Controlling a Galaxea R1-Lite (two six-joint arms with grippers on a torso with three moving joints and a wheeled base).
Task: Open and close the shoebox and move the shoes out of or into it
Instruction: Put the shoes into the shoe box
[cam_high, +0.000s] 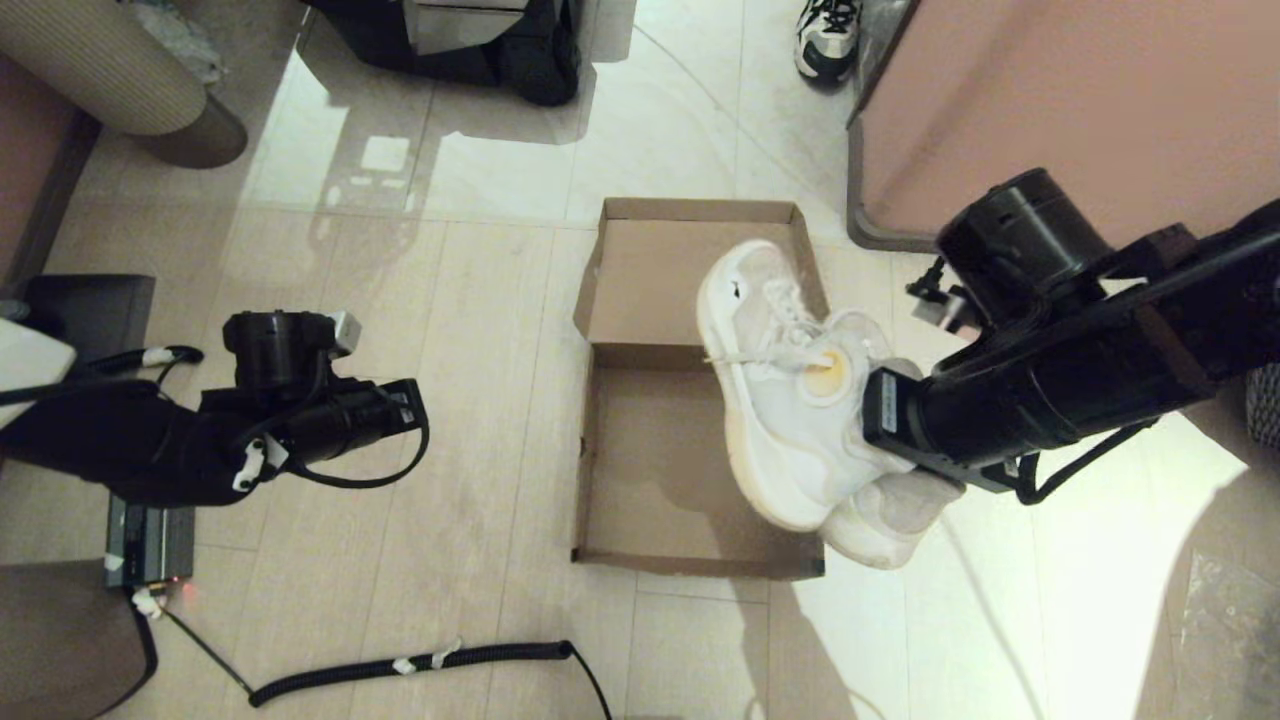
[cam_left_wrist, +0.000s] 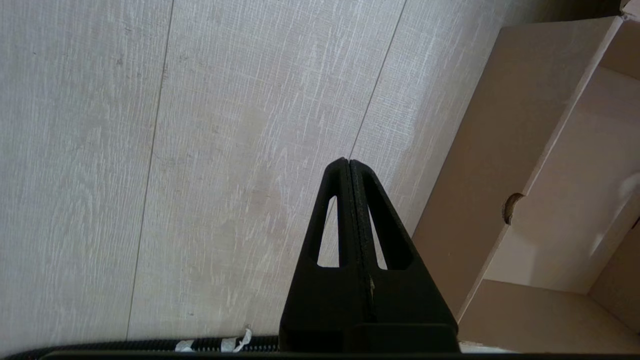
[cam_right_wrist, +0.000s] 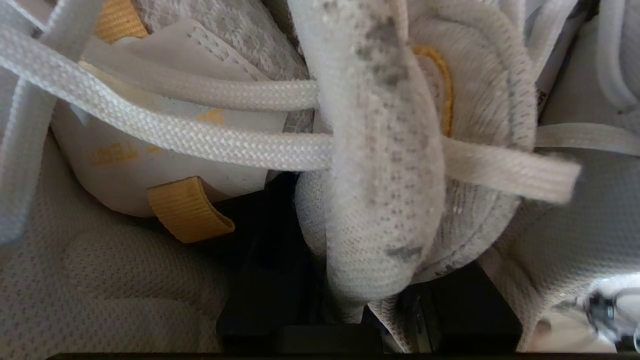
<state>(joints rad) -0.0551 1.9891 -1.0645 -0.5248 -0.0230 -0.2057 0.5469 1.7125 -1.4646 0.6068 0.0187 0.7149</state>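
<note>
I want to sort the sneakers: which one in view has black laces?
The sneaker at the far edge of the floor, beside the pink cabinet. The shoes held over the shoebox have white laces.

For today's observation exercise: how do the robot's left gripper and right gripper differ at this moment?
The left gripper is shut on nothing; the right gripper is shut on the shoes. The left gripper hangs over bare floor beside the shoebox; the right gripper holds the shoes above the shoebox's right edge. Both have black fingers.
</note>
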